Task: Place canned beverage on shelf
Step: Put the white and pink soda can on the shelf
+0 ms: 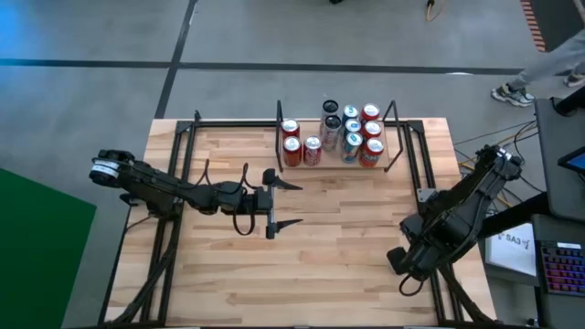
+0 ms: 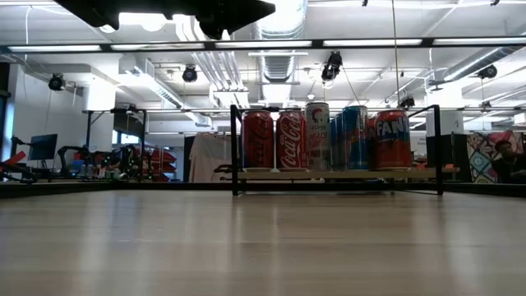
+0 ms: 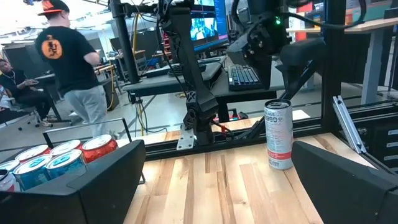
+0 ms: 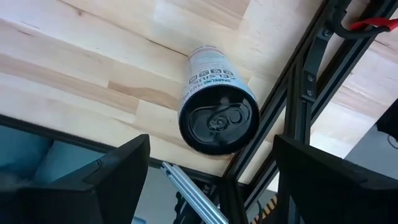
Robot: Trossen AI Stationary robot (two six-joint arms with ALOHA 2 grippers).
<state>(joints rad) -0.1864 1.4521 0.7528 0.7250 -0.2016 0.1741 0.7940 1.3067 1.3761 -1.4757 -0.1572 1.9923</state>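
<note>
A tall white can [image 3: 278, 135] with a dark top [image 4: 217, 121] stands upright on its base near the table's right edge. The right arm hides it in the high view. My right gripper [image 4: 214, 177] hangs open above it, pointing down, with one finger on either side of the can's top and clear of it. The shelf [image 1: 338, 169], a small wood board in a black frame, sits at the table's far edge and carries several upright cans [image 2: 329, 140]. My left gripper [image 1: 300, 205] waits open and level over the table's middle, facing the white can.
Black frame rails [image 4: 292, 106] run along the table's right edge, close beside the white can. Bare planks [image 1: 347, 247] lie between the two grippers. Beyond the table, a person [image 3: 68, 68] walks among desks, and the same person's feet [image 1: 512, 93] show far right.
</note>
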